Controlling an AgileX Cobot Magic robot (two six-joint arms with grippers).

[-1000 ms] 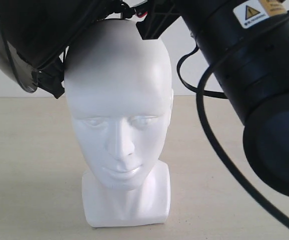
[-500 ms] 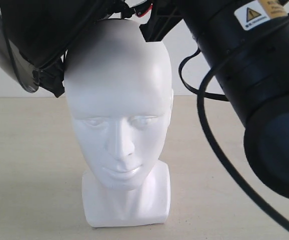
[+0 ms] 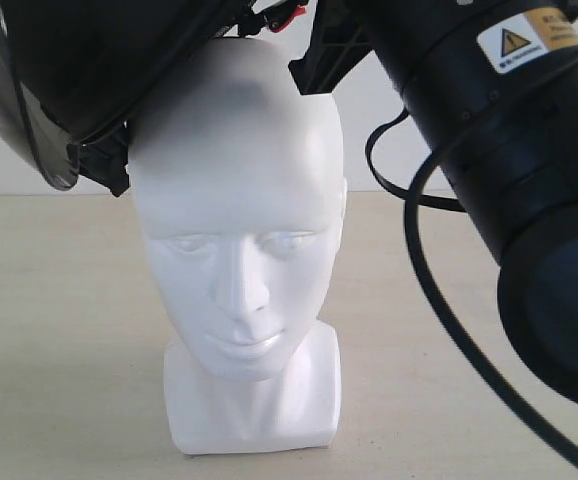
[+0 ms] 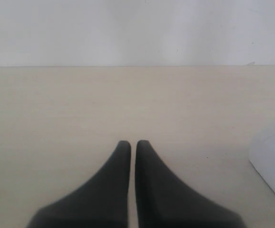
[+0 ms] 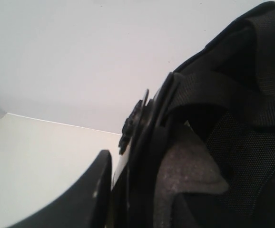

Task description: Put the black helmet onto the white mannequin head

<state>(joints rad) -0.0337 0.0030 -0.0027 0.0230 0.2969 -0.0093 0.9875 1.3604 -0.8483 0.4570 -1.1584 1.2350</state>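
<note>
The black helmet (image 3: 79, 70), rim clamped in my right gripper (image 5: 116, 166), tilts over the white mannequin head (image 3: 234, 200); left gripper (image 4: 129, 145) closed, empty.

The only marking I can find is in the upper right of the exterior view, on the glossy black casing of the right arm (image 3: 509, 150). It is a white sticker (image 3: 514, 42) with a yellow warning triangle and a line of small print beneath, too fine for me to read. Just beside it sits an orange-yellow label (image 3: 559, 27); its print is also illegible. Neither wrist view gives me any readable text.
</note>
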